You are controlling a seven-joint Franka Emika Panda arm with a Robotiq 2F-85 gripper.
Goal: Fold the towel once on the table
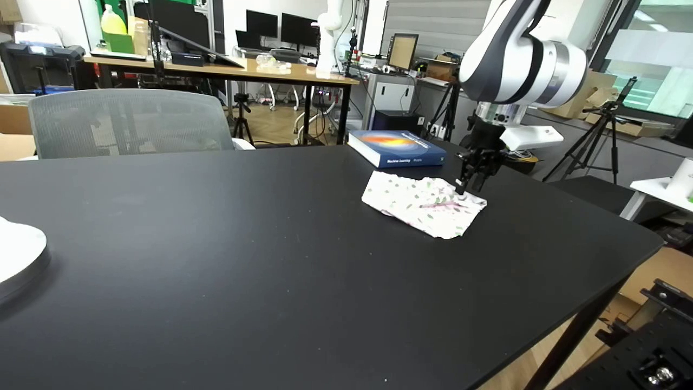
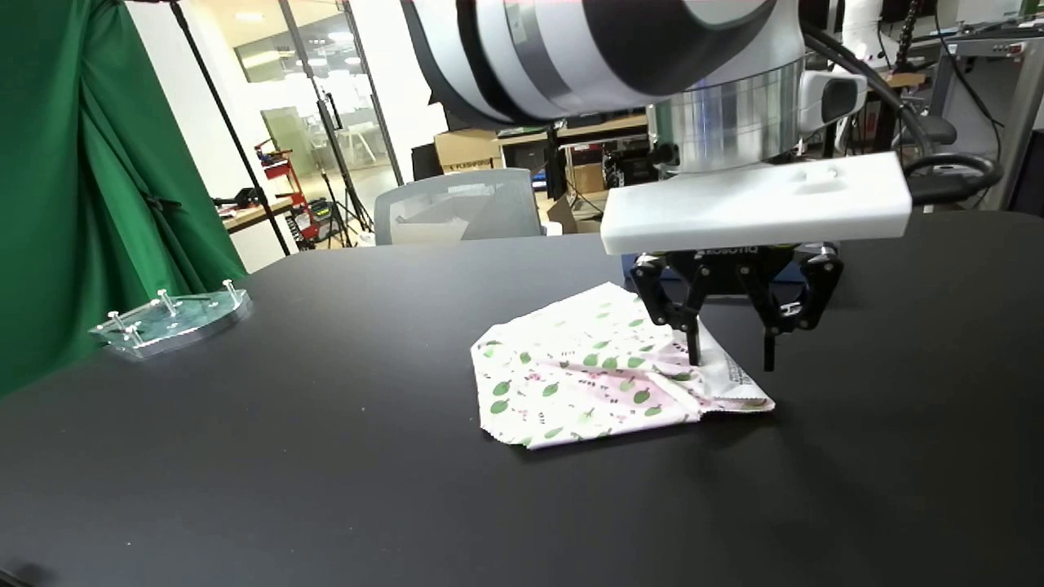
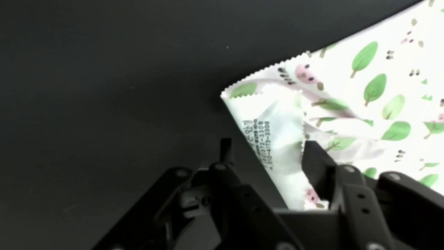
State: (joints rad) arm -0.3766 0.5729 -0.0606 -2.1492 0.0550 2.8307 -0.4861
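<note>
The towel (image 1: pixel 411 196) is a white cloth with green leaves and pink animals. It lies rumpled on the black table (image 1: pixel 243 260), and also shows in an exterior view (image 2: pixel 571 383). In the wrist view the towel (image 3: pixel 378 111) has a narrow edge strip turned over, with its pale printed underside up. My gripper (image 2: pixel 732 356) is open, pointing down over this turned edge, with nothing held. One finger is over the towel beside the strip's inner edge; the other is over bare table outside it. The gripper shows in the wrist view (image 3: pixel 267 152). Whether the fingertips touch is unclear.
A thick blue book (image 1: pixel 400 149) lies just behind the towel, close to the gripper. A white rounded object (image 1: pixel 19 252) is at the table's left edge in an exterior view. A clear plate with upright bolts (image 2: pixel 175 322) sits at the table's left side in the other exterior view. A grey chair (image 1: pixel 130 122) stands behind.
</note>
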